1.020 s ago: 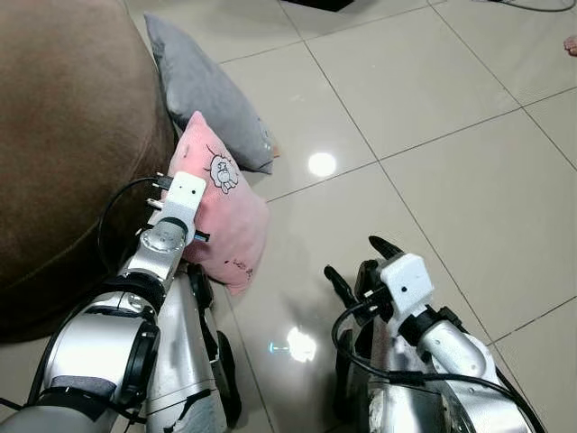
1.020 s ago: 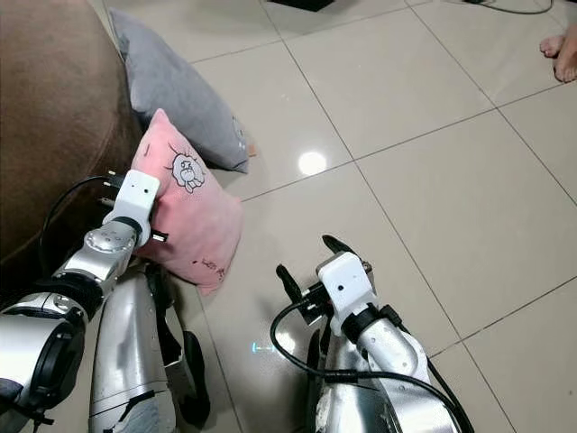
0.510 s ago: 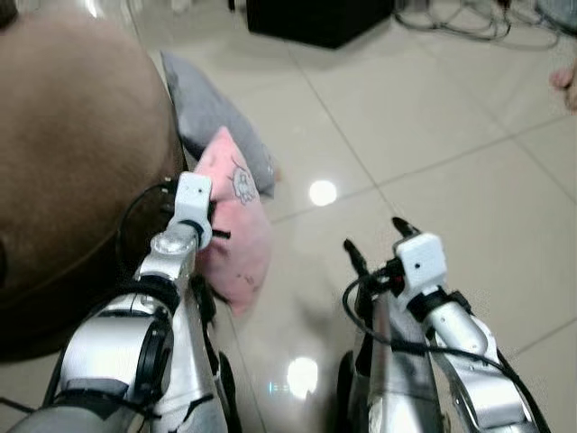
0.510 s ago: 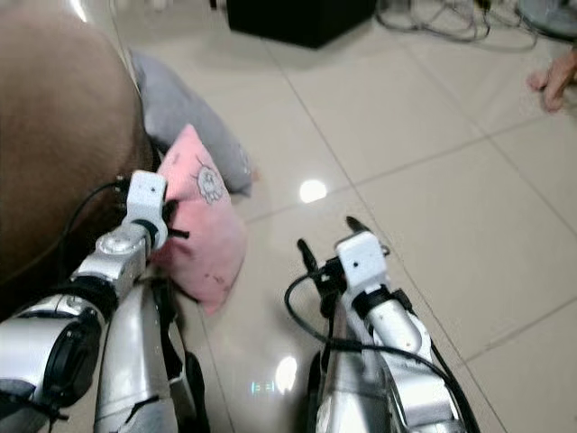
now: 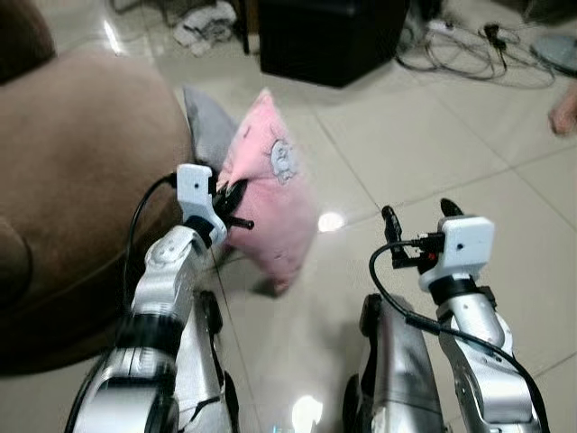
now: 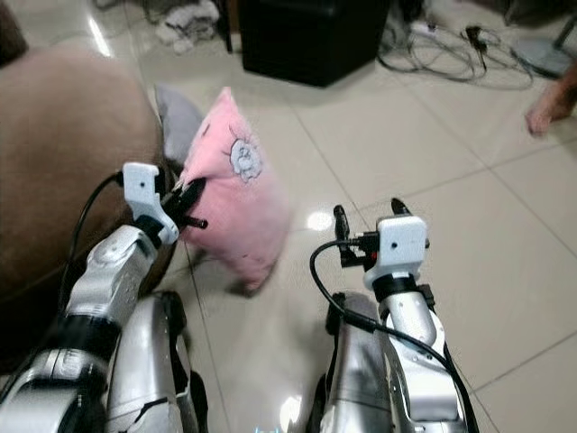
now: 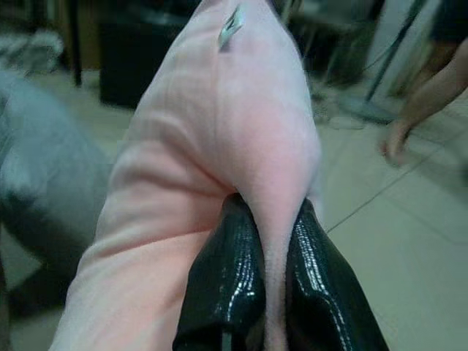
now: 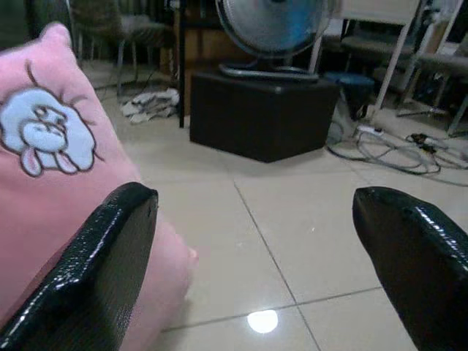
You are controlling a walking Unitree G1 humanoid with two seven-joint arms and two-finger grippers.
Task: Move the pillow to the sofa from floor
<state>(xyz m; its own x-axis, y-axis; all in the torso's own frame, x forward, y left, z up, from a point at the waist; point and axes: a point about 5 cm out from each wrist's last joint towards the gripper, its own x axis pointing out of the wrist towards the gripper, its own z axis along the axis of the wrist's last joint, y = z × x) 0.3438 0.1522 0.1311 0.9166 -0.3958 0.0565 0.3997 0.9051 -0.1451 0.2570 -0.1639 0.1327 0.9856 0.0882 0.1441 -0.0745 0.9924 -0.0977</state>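
Observation:
A pink pillow [image 5: 273, 203] with a small cartoon print hangs in the air beside the brown sofa [image 5: 77, 171]. My left gripper [image 5: 230, 194] is shut on the pillow's edge; in the left wrist view its black fingers [image 7: 227, 292] pinch a fold of the pink fabric [image 7: 219, 146]. My right gripper [image 5: 416, 218] stands open to the right of the pillow, above the tiled floor, holding nothing. The right wrist view looks between its two fingers [image 8: 102, 256] at the tiled floor and the black box, with the pillow's printed face [image 8: 51, 139] off to the left.
A grey pillow [image 5: 206, 126] leans against the sofa behind the pink one. A black box [image 5: 329, 36] stands on the floor ahead, with a fan [image 8: 274, 29] on it and cables [image 5: 469, 50] to its right. A person's foot [image 5: 563, 108] is at the far right.
The left gripper has lifted the pink pillow off the floor and up beside the sofa. The camera has tilted up, bringing the black box and cables into view. The right arm has risen too.

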